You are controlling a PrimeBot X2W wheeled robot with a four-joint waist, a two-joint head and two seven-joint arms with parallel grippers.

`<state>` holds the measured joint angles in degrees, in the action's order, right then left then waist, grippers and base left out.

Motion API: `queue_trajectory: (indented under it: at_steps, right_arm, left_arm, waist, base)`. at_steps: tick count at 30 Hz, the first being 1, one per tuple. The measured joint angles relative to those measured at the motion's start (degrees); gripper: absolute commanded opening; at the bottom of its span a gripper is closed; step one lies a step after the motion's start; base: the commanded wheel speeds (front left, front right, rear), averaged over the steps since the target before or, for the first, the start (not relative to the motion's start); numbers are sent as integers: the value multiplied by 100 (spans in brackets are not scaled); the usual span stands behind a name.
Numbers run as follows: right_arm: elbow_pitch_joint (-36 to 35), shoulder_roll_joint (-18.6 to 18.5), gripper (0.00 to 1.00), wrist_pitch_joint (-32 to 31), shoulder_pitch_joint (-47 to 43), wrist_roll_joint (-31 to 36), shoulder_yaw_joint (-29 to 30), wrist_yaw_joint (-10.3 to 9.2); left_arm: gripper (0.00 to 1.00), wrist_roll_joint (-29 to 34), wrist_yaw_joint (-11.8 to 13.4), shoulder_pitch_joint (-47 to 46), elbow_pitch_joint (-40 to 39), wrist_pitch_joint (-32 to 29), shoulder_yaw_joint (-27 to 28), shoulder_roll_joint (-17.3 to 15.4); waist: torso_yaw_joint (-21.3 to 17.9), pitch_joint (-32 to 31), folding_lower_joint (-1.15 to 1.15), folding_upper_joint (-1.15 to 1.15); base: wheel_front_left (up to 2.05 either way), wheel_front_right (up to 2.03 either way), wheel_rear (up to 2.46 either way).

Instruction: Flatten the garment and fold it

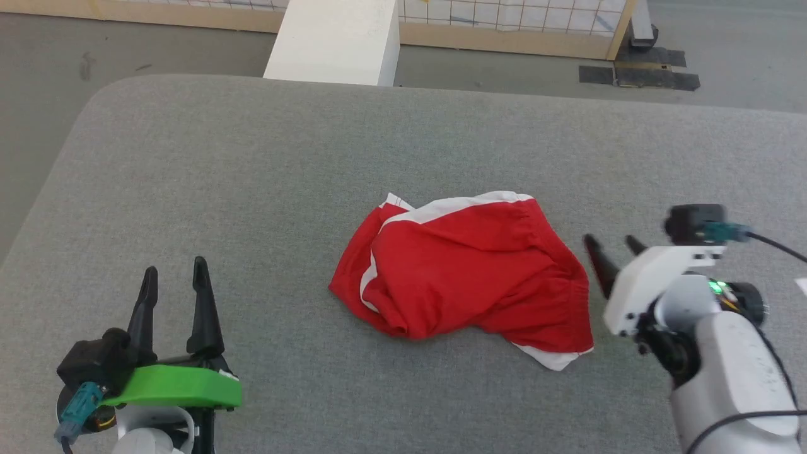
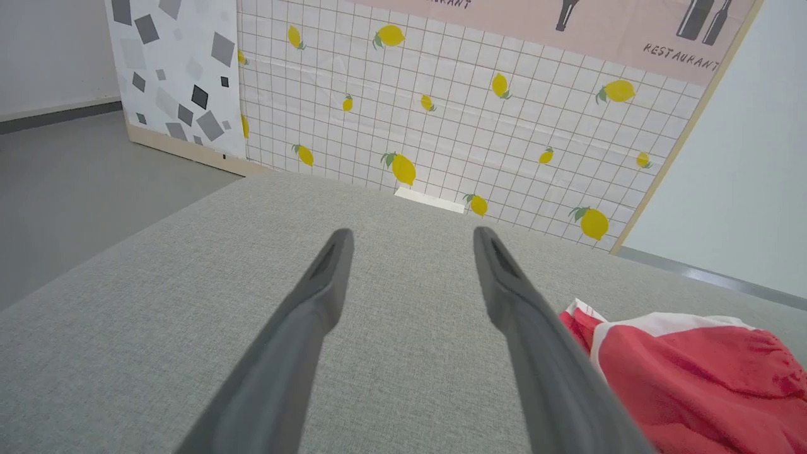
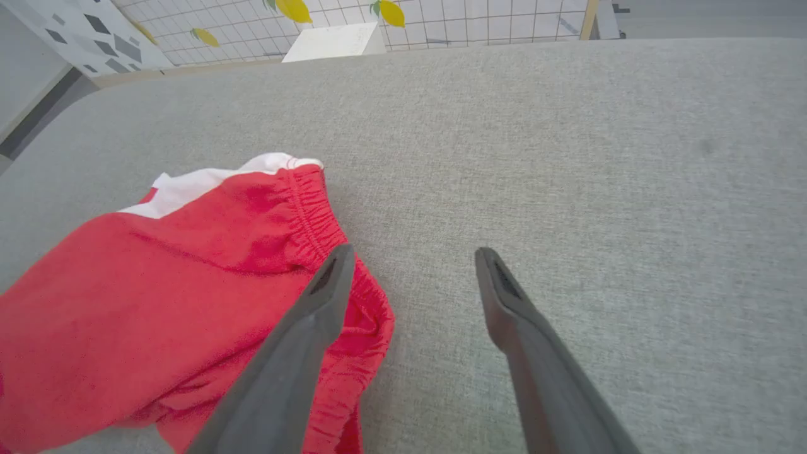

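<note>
The garment (image 1: 466, 271), red shorts with white stripe trim and a gathered waistband, lies crumpled in the middle of the grey padded table (image 1: 252, 189). My left gripper (image 1: 175, 272) stands open at the lower left, well apart from the cloth, nothing between its fingers. In the left wrist view the garment (image 2: 700, 378) shows to the right of the open left gripper (image 2: 411, 234). My right gripper (image 1: 610, 243) hovers open just right of the waistband. In the right wrist view the open right gripper (image 3: 413, 252) has its left finger over the garment (image 3: 189, 296) edge.
A white block (image 1: 337, 41) stands behind the table's far edge. A lemon-patterned grid panel (image 2: 473, 107) with a wooden frame stands beyond it. Grey floor (image 1: 38, 94) surrounds the table. Bare table surface lies left and right of the shorts.
</note>
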<state>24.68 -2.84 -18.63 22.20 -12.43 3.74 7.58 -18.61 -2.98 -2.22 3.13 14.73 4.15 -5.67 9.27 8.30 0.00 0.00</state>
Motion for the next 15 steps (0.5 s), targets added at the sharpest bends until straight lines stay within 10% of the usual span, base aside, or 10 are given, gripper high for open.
queue_trajectory:
  at_steps: [15]
  right_arm:
    - [33, -40, 100, -2295, 21, 857, -801, -2]
  left_arm:
    - [100, 2, -157, -112, 111, 0, -59, 90]
  waist:
    - [81, 193, 0, 0]
  base:
    - [0, 0, 0]
